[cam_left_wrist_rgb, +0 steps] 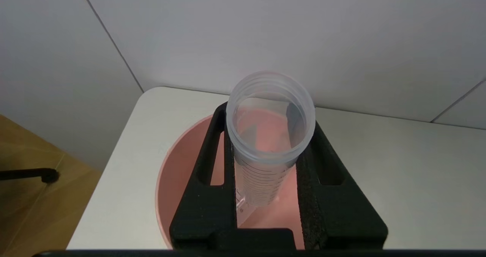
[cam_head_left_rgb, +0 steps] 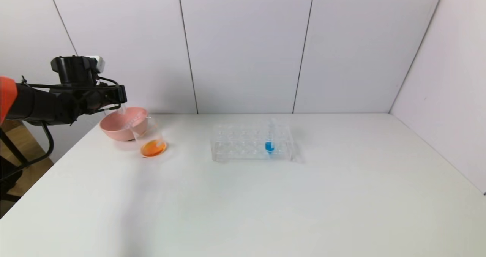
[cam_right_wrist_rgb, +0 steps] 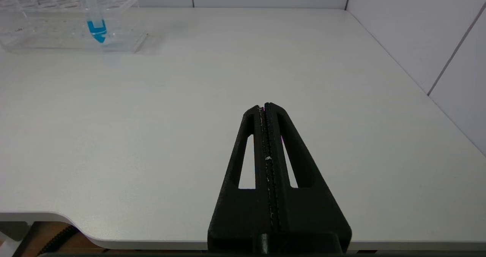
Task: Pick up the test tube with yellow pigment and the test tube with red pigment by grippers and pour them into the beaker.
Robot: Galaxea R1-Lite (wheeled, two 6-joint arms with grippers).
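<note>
My left gripper is at the table's far left, shut on a clear ribbed test tube that looks empty. The tube hangs mouth toward the camera over the pink bowl. I cannot tell which pigment it held. No tube with yellow or red liquid shows in any view. The beaker stands beside the bowl, just right of it and nearer me, with orange liquid in its bottom. My right gripper is shut and empty above the table's front right, out of the head view.
A clear many-holed rack stands at mid-table and holds one tube with blue liquid; it also shows in the right wrist view. Walls close the back and right. The table's left edge runs just beyond the bowl.
</note>
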